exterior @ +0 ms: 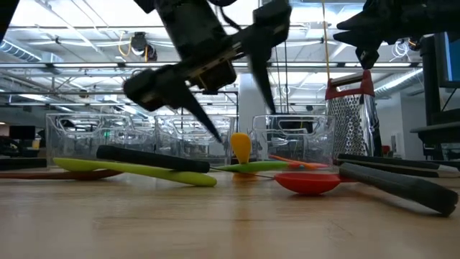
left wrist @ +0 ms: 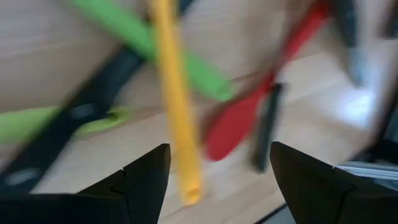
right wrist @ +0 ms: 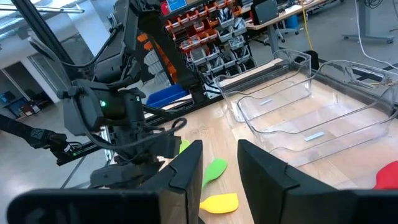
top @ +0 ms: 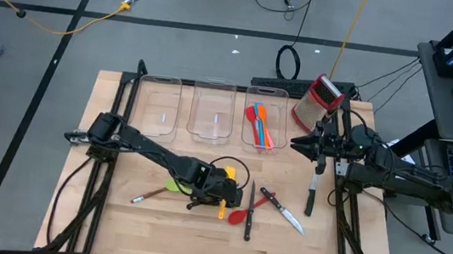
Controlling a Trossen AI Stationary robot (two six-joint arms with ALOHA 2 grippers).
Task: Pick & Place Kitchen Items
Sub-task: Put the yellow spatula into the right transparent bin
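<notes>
Several kitchen items lie mixed at the table's near middle: a yellow utensil (left wrist: 177, 112), a green one (left wrist: 143, 37), a red spoon (left wrist: 233, 121), and black-handled knives (top: 250, 207). My left gripper (left wrist: 219, 145) is open and slants down just above this pile. The yellow handle's end lies between its fingers, closer to one of them, and in the low view the fingertips (exterior: 218, 138) stand clear of the table. My right gripper (top: 297, 144) waits level above the table's far right. It is open by a narrow gap (right wrist: 221, 149) with nothing in it.
Three clear bins (top: 211, 112) stand in a row at the far edge. The right one (top: 263, 123) holds orange, red and blue utensils. A red-and-steel grater (top: 317, 101) stands at the far right. Two more knives (top: 285, 212) (top: 311, 192) lie right of the pile, and a brown-handled tool (top: 146, 195) lies left of it.
</notes>
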